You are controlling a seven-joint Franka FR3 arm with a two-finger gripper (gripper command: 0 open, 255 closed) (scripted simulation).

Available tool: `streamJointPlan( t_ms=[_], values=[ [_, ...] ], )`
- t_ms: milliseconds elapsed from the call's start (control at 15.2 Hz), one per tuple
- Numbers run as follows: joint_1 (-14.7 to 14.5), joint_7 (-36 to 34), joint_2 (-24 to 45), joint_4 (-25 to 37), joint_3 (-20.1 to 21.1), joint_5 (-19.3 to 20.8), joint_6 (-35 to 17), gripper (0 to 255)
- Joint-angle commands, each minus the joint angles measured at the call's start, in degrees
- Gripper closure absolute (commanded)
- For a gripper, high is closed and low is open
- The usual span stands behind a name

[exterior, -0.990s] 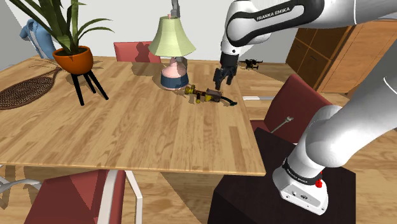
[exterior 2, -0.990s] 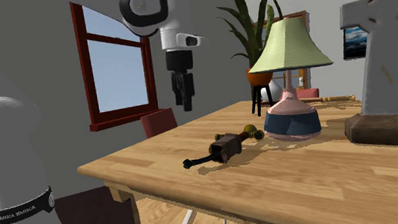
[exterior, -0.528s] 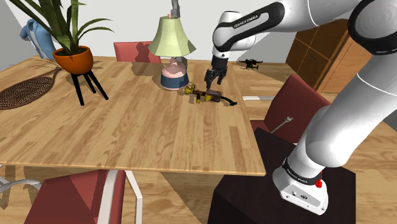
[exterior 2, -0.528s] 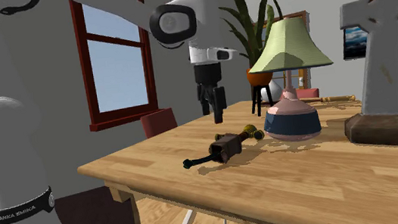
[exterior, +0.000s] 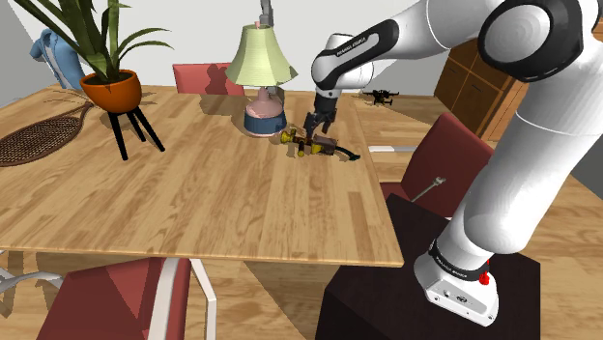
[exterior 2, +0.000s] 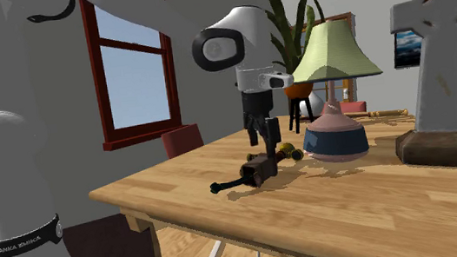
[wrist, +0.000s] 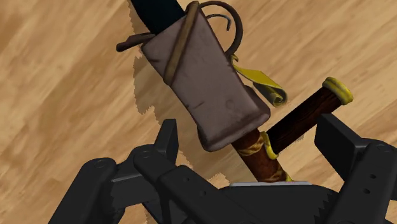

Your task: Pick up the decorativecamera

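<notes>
Your white arm [exterior: 522,164] rises from its base at the lower right of the shoulder view; it bends through a large elbow joint in the upper right corner and reaches left to the upper middle of the frame; there the forearm slopes down to a wrist, and the black gripper [exterior: 316,127] points down beneath it; in the second exterior view the gripper [exterior 2: 265,141] hangs upright just right of centre; in the wrist view its two fingers [wrist: 170,143] stand well apart, parted wide.
</notes>
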State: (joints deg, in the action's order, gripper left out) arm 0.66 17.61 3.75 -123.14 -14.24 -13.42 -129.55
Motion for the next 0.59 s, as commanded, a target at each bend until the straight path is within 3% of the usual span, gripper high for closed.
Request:
streamJointPlan(
  t_ms=[0,198,264,528],
  values=[
    [0.0,0.5,0.9,-0.5,0.1,-0.6,-1.4,0],
    [0.0,1.0,1.6,-1.0,0.1,-1.0,-2.5,0],
    [0.0,1.0,1.7,-1.0,0.1,-1.1,-2.6,255],
    [0.0,1.0,1.6,-1.0,0.1,-1.1,-2.5,255]
  ],
)
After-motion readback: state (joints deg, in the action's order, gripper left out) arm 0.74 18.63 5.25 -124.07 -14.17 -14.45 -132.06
